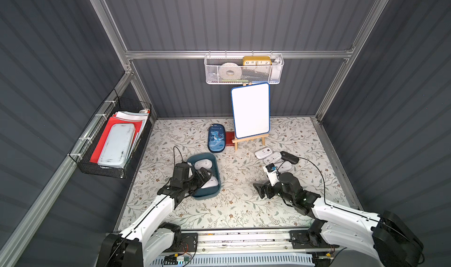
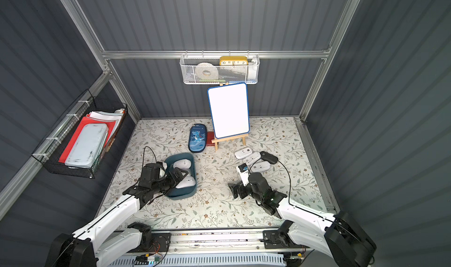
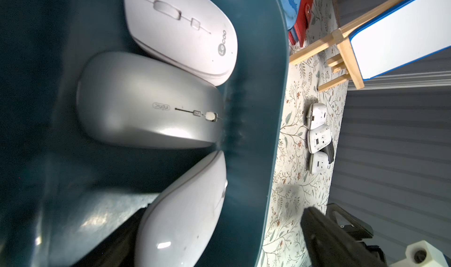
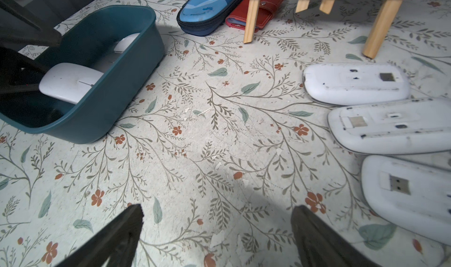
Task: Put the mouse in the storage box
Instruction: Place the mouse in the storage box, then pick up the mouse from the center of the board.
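Below, floral-print table point(image 1: 239, 204), grey ribbed walls point(image 1: 231, 16), left pincer point(image 1: 207, 177) and right pincer point(image 4: 218, 208) agape, empty.

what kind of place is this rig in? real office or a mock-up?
Probably a staged desk scene inside a robot test cell: grey ribbed wall panels on an aluminium frame, a floral table cover, and office props such as a whiteboard on an easel and a wire basket.
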Tool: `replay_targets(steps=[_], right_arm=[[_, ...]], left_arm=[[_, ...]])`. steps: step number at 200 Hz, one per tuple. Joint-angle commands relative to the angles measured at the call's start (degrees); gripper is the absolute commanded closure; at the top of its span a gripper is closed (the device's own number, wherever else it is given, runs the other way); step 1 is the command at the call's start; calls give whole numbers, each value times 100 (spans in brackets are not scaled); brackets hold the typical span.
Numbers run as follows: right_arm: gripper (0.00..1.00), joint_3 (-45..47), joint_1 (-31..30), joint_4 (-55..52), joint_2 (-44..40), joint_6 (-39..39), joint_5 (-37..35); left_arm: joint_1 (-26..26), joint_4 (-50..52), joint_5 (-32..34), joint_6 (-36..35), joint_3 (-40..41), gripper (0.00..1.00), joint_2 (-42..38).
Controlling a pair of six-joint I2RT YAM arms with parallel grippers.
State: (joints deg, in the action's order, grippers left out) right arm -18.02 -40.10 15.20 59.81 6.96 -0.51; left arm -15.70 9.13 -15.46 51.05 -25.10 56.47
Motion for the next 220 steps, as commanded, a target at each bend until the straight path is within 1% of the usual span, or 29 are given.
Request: replay_targets(steps=[1,18,28,45,54,84,107,129,143,154,175,193,220], right_arm=[[1,-155,41,-24,-16,117,-224],[1,-223,43,-137,4,228,-502],[1,-252,49,-203,14,354,-782],[1,-279,80,-306,31,617,-1318],[1,-298,114,-371,22,742,-1442],[1,-305,233,-501,55,1228,-2023],[1,-361,311,-716,42,1493,-2275],[1,-423,356,-1117,-175,1915,-2662],[1,-465,481,-1367,-407,2139,-2681],[1,-532,678,-1609,-563,2374,-2695],[2,-1074,1318,-2791,-581,3078,-2381],[4,-1590,1661,-3591,-273,3596,-2189],[4,-2343,1831,-4085,508,3892,-1906]], left_arm=[[6,772,200,-7,-270,1,-265],[14,1065,407,-59,-564,0,-303],[14,1204,544,-76,-712,1,-271],[15,1294,574,-167,-901,1,-156],[15,1351,658,-303,-983,1,-106],[14,1412,789,-282,-1200,1,-223],[15,1729,987,-293,-1563,0,-306],[12,1785,911,-616,-1873,1,-353],[12,1851,904,-864,-2086,1,-380],[14,1951,928,-886,-2245,1,-409],[15,2145,1036,-897,-2439,1,-433],[14,2102,1025,-923,-2456,1,-430],[15,1999,1030,-928,-2359,1,-391]])
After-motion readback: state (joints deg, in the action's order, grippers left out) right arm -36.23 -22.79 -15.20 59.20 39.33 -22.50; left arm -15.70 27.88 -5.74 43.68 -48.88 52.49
